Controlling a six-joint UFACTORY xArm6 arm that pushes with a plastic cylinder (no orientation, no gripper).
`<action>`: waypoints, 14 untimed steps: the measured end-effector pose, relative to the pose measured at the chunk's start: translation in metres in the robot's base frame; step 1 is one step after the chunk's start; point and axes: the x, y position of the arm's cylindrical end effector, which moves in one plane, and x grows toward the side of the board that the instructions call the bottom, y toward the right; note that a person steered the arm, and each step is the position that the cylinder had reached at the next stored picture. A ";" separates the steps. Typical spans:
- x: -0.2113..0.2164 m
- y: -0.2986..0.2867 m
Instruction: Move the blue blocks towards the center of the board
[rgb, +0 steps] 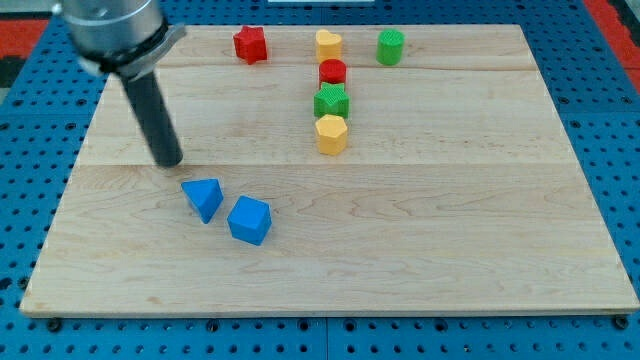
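A blue triangular block (203, 197) lies on the wooden board (450, 220) left of its middle, toward the view's bottom. A blue cube (249, 220) sits just to its right, close beside it. My tip (169, 160) rests on the board just above and to the left of the blue triangular block, a short gap away from it. The rod rises toward the view's top left.
Near the view's top stand a red star block (250, 44), a yellow heart block (328, 44) and a green cylinder (390, 47). Below the yellow heart, a red cylinder (333, 72), a green star block (331, 101) and a yellow hexagon block (331, 133) form a column.
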 end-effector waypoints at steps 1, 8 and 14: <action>0.042 0.008; 0.055 0.061; 0.095 0.167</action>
